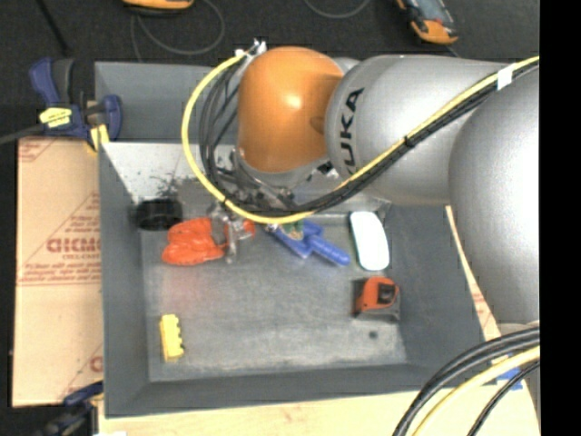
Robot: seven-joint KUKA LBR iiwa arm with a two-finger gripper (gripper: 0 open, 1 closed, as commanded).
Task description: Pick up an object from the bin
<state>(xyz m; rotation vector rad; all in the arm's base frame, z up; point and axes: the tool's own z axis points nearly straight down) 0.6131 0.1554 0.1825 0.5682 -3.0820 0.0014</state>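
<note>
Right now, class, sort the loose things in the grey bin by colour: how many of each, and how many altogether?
Black: 1, round cap
Orange-red: 1, crumpled lump
Blue: 1, clip-like piece
White: 1, oval piece
Orange-and-black: 1, tape measure
Yellow: 1, block
Total: 6

The arm is a thick silver-grey metal limb (427, 143) of smooth, rounded links. Black KUKA lettering (349, 133) runs down the link beside a glossy orange dome-shaped cover (283, 107) at the wrist. A thin yellow cable (194, 134) loops around the side of that cover and runs on along the top of the arm, and thin black cables (211, 125) lie bundled just inside the loop. Under the cover sits the small grey metal tool (227, 232), among dark fittings.
</note>
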